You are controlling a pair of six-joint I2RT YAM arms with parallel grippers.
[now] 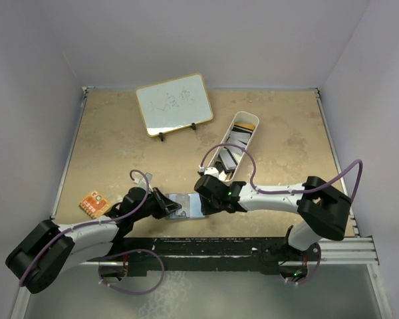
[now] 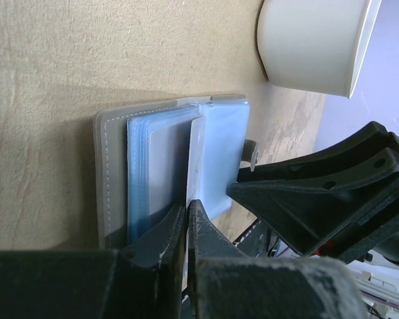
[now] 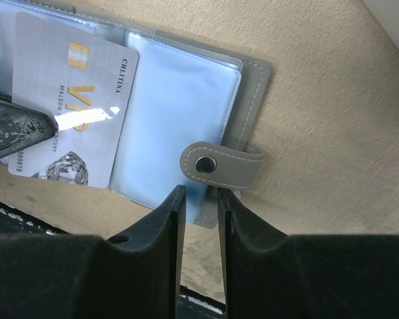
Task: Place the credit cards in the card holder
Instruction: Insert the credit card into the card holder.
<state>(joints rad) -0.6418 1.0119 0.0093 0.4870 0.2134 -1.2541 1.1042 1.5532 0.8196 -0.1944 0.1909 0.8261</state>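
Right gripper (image 3: 201, 193) narrowly apart at card holder (image 3: 256, 86); left gripper (image 2: 187, 206) tight on "CHLITINA VIP" card (image 3: 73, 106).

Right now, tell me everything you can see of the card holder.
The card holder lies open and flat on the beige table. Its cover looks like grey leather with pale stitching; inside are clear light-blue plastic sleeves. A grey snap tab with a metal stud sticks out from one flap. A white-grey card lies over the other side, pinched by the shut left end effector. The right end effector, narrowly open, hangs over the edge beside the tab.
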